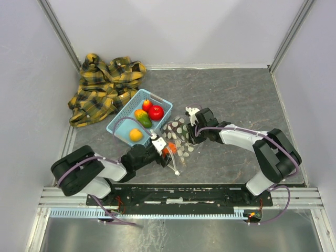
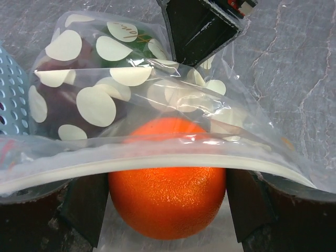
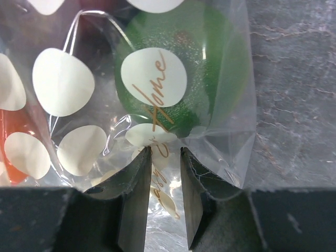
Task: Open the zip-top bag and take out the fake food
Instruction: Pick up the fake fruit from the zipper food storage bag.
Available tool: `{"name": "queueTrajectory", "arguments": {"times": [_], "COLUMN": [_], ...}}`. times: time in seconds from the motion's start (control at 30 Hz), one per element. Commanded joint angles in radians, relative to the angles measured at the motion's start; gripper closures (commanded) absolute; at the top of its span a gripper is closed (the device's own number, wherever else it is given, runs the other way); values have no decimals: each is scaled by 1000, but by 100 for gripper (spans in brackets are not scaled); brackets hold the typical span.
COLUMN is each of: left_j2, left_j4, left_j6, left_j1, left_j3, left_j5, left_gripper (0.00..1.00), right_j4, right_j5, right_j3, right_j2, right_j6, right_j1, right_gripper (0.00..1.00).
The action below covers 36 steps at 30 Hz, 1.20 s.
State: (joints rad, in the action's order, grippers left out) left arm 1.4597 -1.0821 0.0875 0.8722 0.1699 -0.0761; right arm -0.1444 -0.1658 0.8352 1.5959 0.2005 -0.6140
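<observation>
The zip-top bag (image 1: pixel 178 137) lies on the table between both grippers, its white zip strip (image 2: pixel 157 161) facing the left one. My left gripper (image 1: pixel 164 148) reaches into the bag's mouth and is shut on an orange fake fruit (image 2: pixel 167 194), which fills the gap between the fingers (image 2: pixel 84 210). My right gripper (image 1: pixel 190 126) is at the bag's far, closed end; in the right wrist view the bag (image 3: pixel 79 89) lies beneath its partly open jaws (image 3: pixel 165 157). A green fruit (image 3: pixel 184 79) and a dark maroon one (image 2: pixel 58 89) sit inside the bag.
A light blue slotted basket (image 1: pixel 122 125) stands left of the bag, holding a red fruit (image 1: pixel 155 112), a green-orange one (image 1: pixel 143 118) and an orange one (image 1: pixel 136 135). A yellow plaid cloth (image 1: pixel 105 86) lies at the back left. Walls enclose the table.
</observation>
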Motion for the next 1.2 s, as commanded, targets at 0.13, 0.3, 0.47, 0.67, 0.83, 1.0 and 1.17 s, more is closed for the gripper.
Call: {"name": "queueTrajectory", "arguments": {"times": [0.13, 0.3, 0.47, 0.67, 0.83, 1.0, 1.17], "left_j2": [-207, -328, -388, -443, -490, -507, -522], "left_j4": [201, 402, 613, 856, 1053, 1207, 1362], "left_j6": [-84, -145, -222, -305, -359, -404, -436], "left_j1": [2, 2, 2, 0, -2, -7, -10], "left_j3": [-15, 11, 81, 185, 280, 355, 442], "left_j5": [7, 0, 5, 3, 2, -16, -27], "left_gripper": [39, 40, 42, 42, 42, 42, 43], "right_j4": [11, 12, 13, 14, 17, 21, 24], "right_j5": [44, 40, 31, 26, 20, 14, 8], "right_j3": [-27, -36, -38, -39, -45, -53, -54], "right_j2": [-49, -60, -63, -63, -61, -65, -65], "right_j6": [4, 4, 4, 3, 2, 1, 1], "right_j1": [31, 42, 48, 51, 58, 63, 70], "right_gripper": [64, 64, 64, 64, 64, 64, 64]}}
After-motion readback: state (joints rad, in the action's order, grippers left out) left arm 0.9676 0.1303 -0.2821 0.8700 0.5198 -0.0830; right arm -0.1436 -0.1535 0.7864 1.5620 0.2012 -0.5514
